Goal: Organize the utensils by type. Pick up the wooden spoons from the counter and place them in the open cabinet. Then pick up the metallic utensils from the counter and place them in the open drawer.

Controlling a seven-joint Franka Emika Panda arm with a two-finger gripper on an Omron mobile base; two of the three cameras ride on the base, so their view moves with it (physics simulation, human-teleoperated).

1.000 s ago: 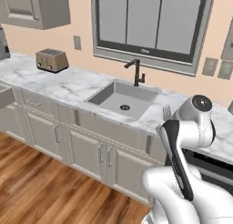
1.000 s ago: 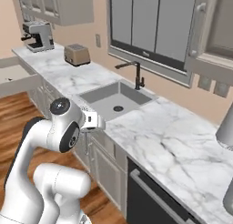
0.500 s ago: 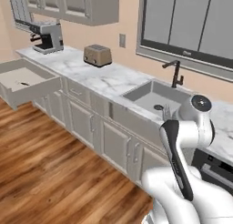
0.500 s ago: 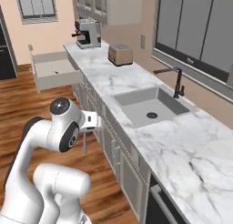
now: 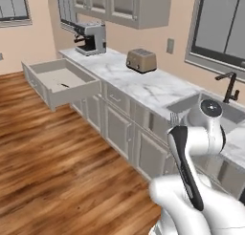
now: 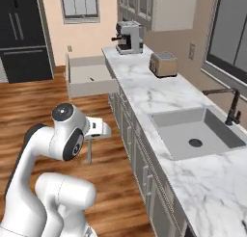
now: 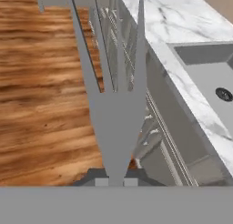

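Note:
My gripper (image 6: 92, 134) is shut on the grey-silver fork (image 6: 89, 151), which hangs down in front of the lower cabinets over the wood floor. In the hand view the fork (image 7: 116, 104) runs up from the finger tips (image 7: 101, 181), tines pointing away. Its tines (image 5: 174, 118) also peek out beside my arm. The open drawer (image 5: 83, 88) stands out from the counter's (image 5: 143, 83) far left end, with a thin black-handled utensil (image 5: 64, 85) on its floor. From the right base the drawer (image 6: 91, 87) and that utensil (image 6: 91, 79) appear ahead. The wooden spoons are out of view.
A coffee machine (image 5: 91, 38) and a toaster (image 5: 141, 60) stand on the counter. The sink (image 6: 198, 135) with its black faucet (image 6: 234, 106) lies to my right. Wall cabinets (image 5: 139, 7) hang above. A black fridge (image 6: 21, 33) stands at the far left across the wood floor (image 5: 52, 157).
The base has turned left on the spot, so the whole scene has shifted: the sink has slid to the right and the open drawer has come further into view. The fork stays in my shut gripper.

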